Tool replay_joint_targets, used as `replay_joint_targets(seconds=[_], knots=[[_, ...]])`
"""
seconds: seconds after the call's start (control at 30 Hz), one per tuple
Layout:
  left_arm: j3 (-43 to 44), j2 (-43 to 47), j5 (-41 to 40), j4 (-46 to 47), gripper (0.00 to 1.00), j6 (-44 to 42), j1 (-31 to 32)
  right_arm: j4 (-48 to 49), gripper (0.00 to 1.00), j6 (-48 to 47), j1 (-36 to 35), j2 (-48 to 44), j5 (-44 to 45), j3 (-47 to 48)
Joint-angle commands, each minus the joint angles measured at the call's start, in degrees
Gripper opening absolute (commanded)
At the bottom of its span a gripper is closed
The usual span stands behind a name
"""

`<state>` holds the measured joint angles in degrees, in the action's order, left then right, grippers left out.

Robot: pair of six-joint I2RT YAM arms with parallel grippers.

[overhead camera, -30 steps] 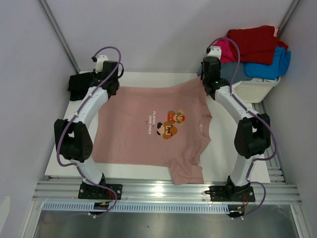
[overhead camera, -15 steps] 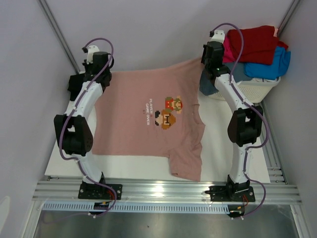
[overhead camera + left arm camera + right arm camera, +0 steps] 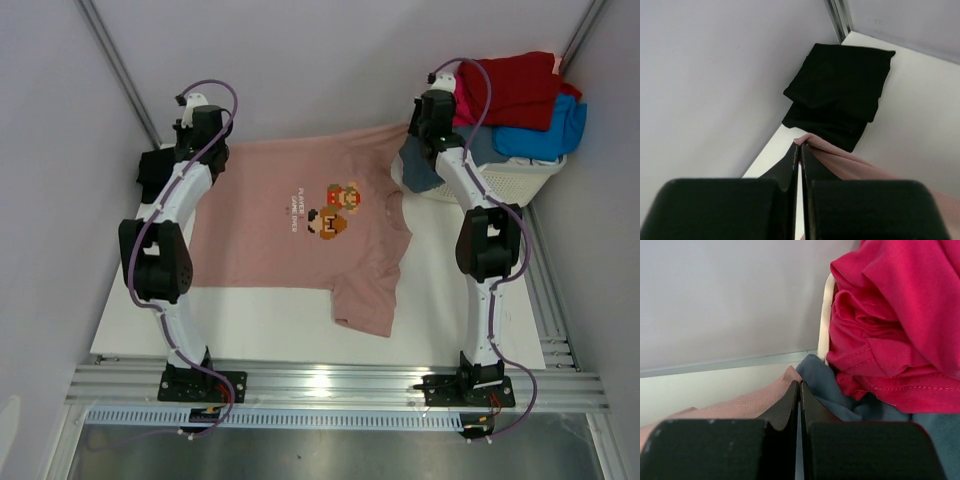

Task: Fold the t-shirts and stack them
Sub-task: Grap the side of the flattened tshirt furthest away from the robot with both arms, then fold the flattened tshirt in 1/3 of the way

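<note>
The dusty-pink t-shirt (image 3: 270, 230) with a pixel chest print lies spread on the white table, its far edge lifted. My left gripper (image 3: 207, 135) is shut on its far left corner, which shows in the left wrist view (image 3: 812, 142). My right gripper (image 3: 428, 125) is shut on its far right corner, which shows in the right wrist view (image 3: 755, 402). A folded black t-shirt (image 3: 155, 175) lies at the table's far left corner, also in the left wrist view (image 3: 840, 95).
A white laundry basket (image 3: 520, 180) at the far right holds red (image 3: 515, 85), magenta (image 3: 890, 320), bright-blue (image 3: 545, 130) and slate-blue (image 3: 420, 170) t-shirts. Walls stand close on the left, back and right. The white table (image 3: 440, 320) shows bare at the right.
Both grippers have moved toward the far wall with the pink t-shirt's corners. The shirt has slid away from the table's near edge.
</note>
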<state>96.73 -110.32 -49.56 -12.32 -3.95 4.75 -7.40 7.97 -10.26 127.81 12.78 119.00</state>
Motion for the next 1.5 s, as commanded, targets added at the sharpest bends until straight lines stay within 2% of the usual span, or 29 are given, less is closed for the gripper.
replay_joint_targets(seconds=[0.0,0.17,0.33,0.73,0.83,0.97,1.23,1.47], knots=[[-2.0,3.6,-2.5,1.6,0.00,0.1,-1.2,2.1,0.00,0.0,0.5,-2.3,0.1,-1.1],[-9.3,8.5,-2.9,3.2,0.01,1.3,-0.8,5.4,0.00,-1.9,-0.9,-7.8,-0.1,-10.2],[-15.1,12.3,-2.8,0.8,0.00,3.5,-0.5,6.5,0.00,-3.1,-2.8,-13.6,-0.3,-17.3],[-25.8,23.7,-1.1,-5.3,0.00,14.0,2.6,10.6,0.00,-2.7,-8.4,-28.6,2.9,-38.0],[-28.6,25.9,2.0,-8.5,0.00,18.4,3.1,10.0,0.00,-2.1,-9.0,-32.0,4.4,-42.5],[-30.8,27.6,3.5,-13.1,0.00,23.4,4.1,10.3,0.00,-1.3,-9.2,-33.2,6.0,-47.3],[-35.7,30.1,-1.5,-14.3,0.00,24.9,5.2,10.6,0.00,0.0,-10.5,-33.9,9.1,-53.5],[-38.4,29.9,1.0,-15.5,0.00,27.8,4.5,12.1,0.00,2.4,-10.6,-34.0,10.2,-58.4]])
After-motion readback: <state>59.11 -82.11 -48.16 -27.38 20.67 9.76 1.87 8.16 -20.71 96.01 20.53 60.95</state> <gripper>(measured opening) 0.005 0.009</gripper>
